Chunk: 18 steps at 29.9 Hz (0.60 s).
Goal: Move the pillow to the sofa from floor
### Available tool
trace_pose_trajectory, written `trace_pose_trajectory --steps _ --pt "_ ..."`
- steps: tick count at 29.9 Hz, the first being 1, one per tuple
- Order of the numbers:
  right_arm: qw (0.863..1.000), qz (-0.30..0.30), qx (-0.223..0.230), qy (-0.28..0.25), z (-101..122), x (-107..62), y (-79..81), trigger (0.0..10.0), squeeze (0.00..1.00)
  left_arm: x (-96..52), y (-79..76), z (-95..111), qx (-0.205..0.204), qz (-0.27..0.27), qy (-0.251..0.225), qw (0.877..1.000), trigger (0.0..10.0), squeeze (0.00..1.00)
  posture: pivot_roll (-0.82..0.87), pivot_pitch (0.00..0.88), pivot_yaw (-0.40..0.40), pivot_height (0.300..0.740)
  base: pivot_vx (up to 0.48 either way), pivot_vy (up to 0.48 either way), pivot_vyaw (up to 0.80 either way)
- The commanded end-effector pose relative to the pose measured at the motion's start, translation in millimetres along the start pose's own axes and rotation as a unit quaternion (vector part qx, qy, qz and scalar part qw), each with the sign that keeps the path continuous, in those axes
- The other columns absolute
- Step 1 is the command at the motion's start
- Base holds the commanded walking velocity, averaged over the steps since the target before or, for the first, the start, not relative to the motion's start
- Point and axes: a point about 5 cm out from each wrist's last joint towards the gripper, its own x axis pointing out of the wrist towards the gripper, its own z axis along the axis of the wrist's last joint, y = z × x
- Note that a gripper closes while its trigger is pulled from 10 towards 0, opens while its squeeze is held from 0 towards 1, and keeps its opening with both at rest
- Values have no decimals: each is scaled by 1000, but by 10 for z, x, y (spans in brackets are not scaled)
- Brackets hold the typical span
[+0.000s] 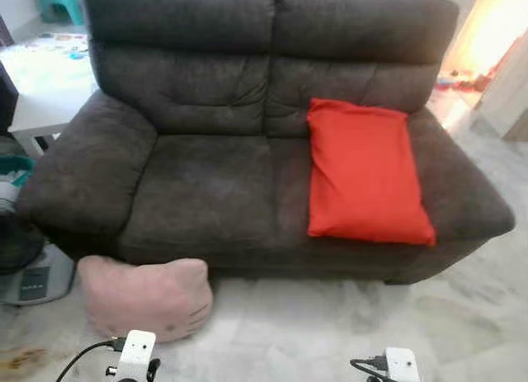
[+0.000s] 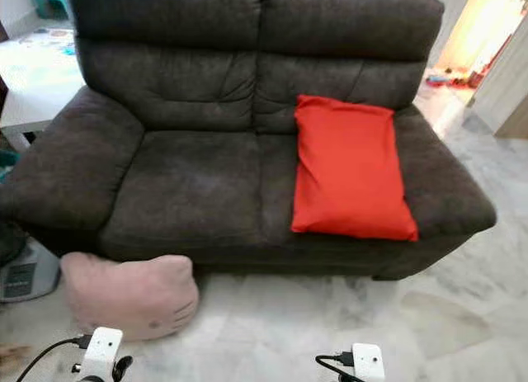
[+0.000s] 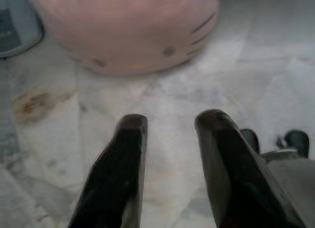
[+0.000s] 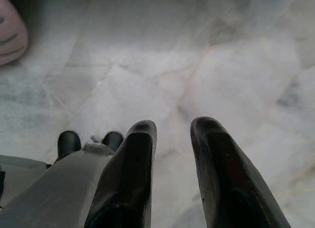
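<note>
Left pincer (image 3: pixel 170 122), right pincer (image 4: pixel 172 127) agape

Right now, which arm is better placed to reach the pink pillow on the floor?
Left. The pink pillow lies directly ahead of the left gripper; from the right gripper it sits far off to the side.

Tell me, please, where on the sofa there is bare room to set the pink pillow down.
The left seat cushion, bordered by the left armrest and the red pillow, lies bare. The right seat is crowded: the red pillow covers most of it. The pink pillow lies on the floor by the sofa's left front corner.
</note>
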Motion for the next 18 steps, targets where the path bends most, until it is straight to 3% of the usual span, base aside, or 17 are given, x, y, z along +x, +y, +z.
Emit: trace_pose_trajectory --steps 1,18 --pt "1000 0 1 0 -6 -2 3 10000 0 -19 26 -63 -2 4 11 1000 10000 0 97 56 -55 740 0 480 0" --pt "1000 11 -14 -9 18 -2 6 10000 0 -20 20 -65 -3 3 11 1000 10000 0 100 59 -60 740 0 480 0"
